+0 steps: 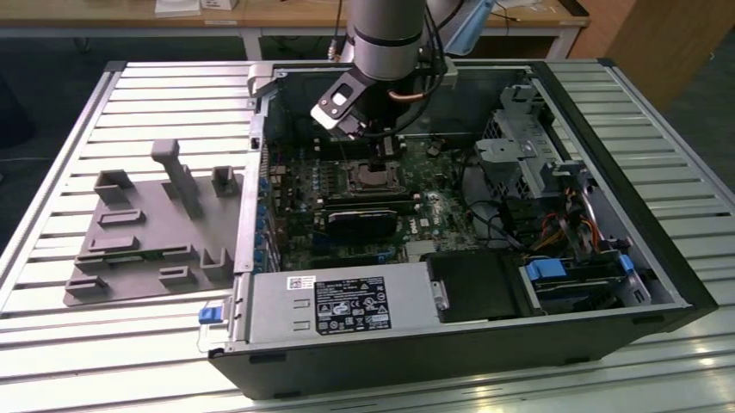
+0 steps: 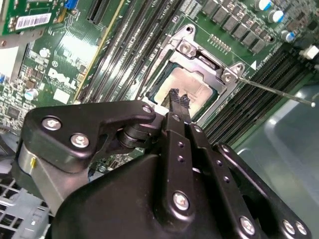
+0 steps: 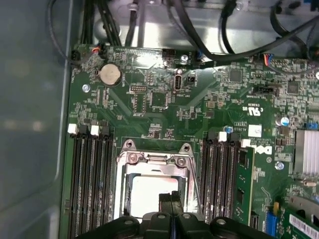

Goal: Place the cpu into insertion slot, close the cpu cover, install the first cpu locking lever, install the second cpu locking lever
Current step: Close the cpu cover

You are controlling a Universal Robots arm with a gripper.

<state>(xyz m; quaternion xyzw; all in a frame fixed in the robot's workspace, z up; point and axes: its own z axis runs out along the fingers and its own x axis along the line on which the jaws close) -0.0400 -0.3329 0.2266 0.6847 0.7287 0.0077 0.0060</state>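
Note:
The cpu (image 2: 187, 87) (image 3: 144, 194) lies flat in the insertion slot (image 1: 370, 178), its pale silver top showing through the window of the cpu cover (image 2: 204, 57) (image 3: 154, 162). The cover's silvery frame lies down over the slot. My gripper (image 2: 178, 101) (image 3: 171, 198) hovers just over the cpu's edge. Its two black fingertips are pressed together and shut with nothing between them. A thin wire locking lever (image 2: 276, 90) sticks out sideways from one corner of the slot. In the exterior view the gripper (image 1: 385, 148) hangs inside the open computer case, right above the slot.
Long black memory slots (image 3: 89, 179) (image 3: 219, 174) flank the socket on both sides. A black heatsink block (image 1: 365, 219) and a power supply (image 1: 344, 305) sit nearer the case front. A grey fixture (image 1: 150, 232) lies on the table at the exterior view's left. Cables (image 1: 517, 232) fill the case's right.

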